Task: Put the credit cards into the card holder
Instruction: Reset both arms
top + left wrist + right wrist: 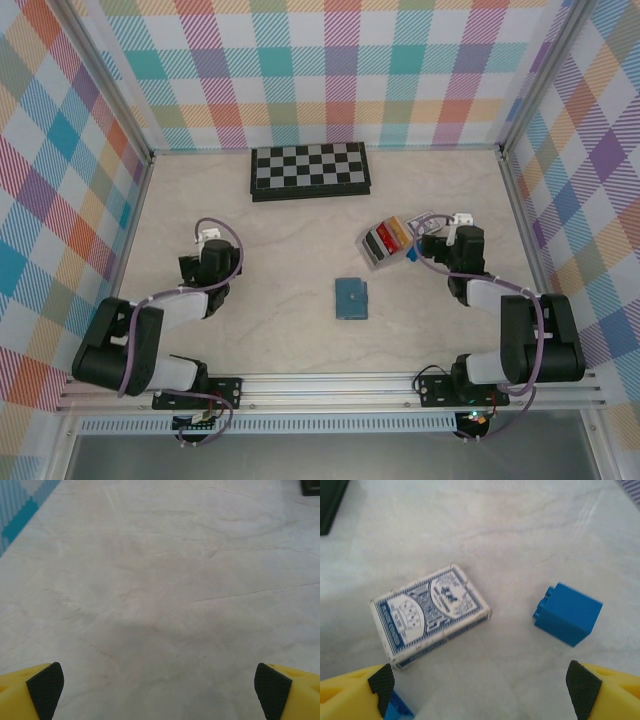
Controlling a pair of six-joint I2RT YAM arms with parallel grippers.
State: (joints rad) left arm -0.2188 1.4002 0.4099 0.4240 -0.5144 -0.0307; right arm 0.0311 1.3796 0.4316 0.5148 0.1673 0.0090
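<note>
Top external view shows us credit cards (390, 236) in the grey box (372, 264), card holder (351, 298) shut mid-table, left gripper (160, 690) and right gripper (480, 690) spread empty; we judge nothing begun, next comes opening the holder.

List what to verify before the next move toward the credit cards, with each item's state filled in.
1. Left gripper open with nothing between its fingers: ok.
2. Right gripper open with nothing between its fingers: ok.
3. Credit cards located: ok, they sit in the grey box near the right arm.
4. Card holder opened to take cards: not ok, it appears to lie closed on the table.
5. Right gripper lined up on the cards: not ok, a playing-card pack and a blue block lie in front of it.
6. Number of cards in the box: cannot tell.
</note>
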